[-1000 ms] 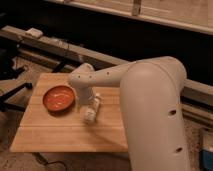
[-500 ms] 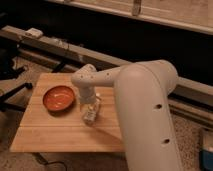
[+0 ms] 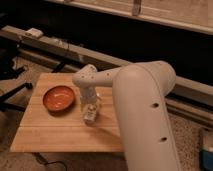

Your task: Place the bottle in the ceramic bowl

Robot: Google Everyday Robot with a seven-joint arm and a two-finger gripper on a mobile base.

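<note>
Since a second ago the thick white arm has swung a little to the left and its wrist has dropped lower over the bottle. In the last half second hardly anything has shifted. The bottle sits in the same spot on the tabletop throughout.

The bottle is a small pale shape near the middle of the wooden tabletop, just to the right of the bowl and outside it. Whether it stands straight or leans cannot be told. The end effector comes down from above and sits right at the top of the bottle, partly covering it. Whether it is clenched on the bottle or merely set around it cannot be told from this view.

The bowl is round, shallow and orange-red with a darker rim. It rests on the left part of the tabletop with nothing inside it.

Behind the tabletop a long grey rail runs slantwise from upper left to right, and a small white box lies on it near its left end. Dark stand legs spread over the speckled floor to the left of the tabletop. A blue object shows at the lower right edge.
</note>
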